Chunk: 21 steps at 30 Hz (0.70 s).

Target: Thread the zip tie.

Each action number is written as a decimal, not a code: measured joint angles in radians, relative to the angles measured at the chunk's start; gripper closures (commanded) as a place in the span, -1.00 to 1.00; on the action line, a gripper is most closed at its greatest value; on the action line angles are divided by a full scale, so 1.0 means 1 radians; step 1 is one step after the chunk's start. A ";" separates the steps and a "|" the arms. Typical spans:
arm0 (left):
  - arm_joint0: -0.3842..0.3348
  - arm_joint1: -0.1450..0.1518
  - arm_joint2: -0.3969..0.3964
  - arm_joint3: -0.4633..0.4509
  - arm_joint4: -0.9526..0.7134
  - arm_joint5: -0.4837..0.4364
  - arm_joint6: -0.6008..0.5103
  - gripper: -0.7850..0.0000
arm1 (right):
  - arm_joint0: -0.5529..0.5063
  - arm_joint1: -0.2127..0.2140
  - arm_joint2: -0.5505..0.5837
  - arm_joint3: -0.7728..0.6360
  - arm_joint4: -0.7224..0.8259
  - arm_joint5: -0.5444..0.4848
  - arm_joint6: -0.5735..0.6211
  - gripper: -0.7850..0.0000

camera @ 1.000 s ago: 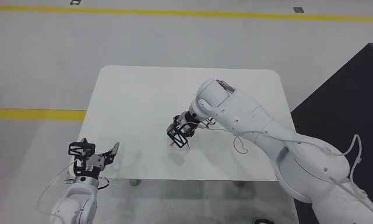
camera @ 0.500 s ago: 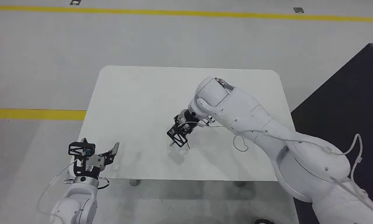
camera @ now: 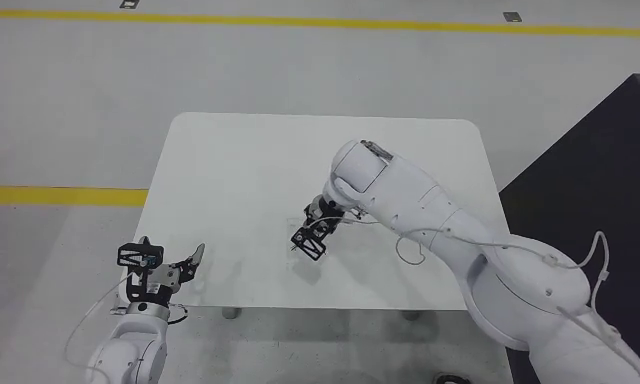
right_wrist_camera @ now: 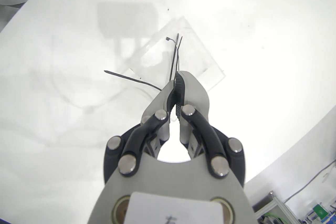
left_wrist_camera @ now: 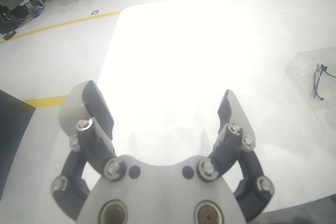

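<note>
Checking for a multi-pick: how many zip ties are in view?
3 by strand count: two zip ties run from the shut right gripper over the clear tray; a third tie juts sideways from its tips. Others may be hidden.

The tray is set on the table, about midway between left and right and toward the near edge. The right gripper is placed directly above the tray, closed on a zip tie whose free end is stuck out sideways from the fingers. More zip ties are laid inside the tray. The left gripper is positioned at the table's near left corner, fingers spread, well apart from the tray and to its left. A floor line is laid beyond the table's far side, and a second floor line is laid to the table's left.
</note>
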<state>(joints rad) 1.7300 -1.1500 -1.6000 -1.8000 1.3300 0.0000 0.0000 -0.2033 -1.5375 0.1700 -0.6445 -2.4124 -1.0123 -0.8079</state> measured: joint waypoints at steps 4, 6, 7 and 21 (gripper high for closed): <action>0.000 0.000 0.000 0.000 0.000 0.000 0.000 -1.00 | -0.016 -0.038 0.000 0.057 -0.037 0.000 0.000 1.00; 0.000 0.000 0.000 0.000 0.000 0.000 0.000 -1.00 | -0.023 -0.055 0.000 0.083 -0.064 0.000 0.000 1.00; 0.000 0.000 0.000 0.000 0.000 0.000 0.000 -1.00 | -0.025 -0.066 0.000 0.099 -0.077 0.000 0.000 1.00; 0.000 0.000 0.000 0.000 0.000 0.000 0.000 -1.00 | -0.013 -0.184 0.000 0.223 -0.165 0.000 0.000 0.85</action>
<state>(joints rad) 1.7300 -1.1500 -1.6000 -1.8000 1.3300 0.0000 0.0000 -0.2161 -1.7211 0.1700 -0.4211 -2.5772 -1.0123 -0.8084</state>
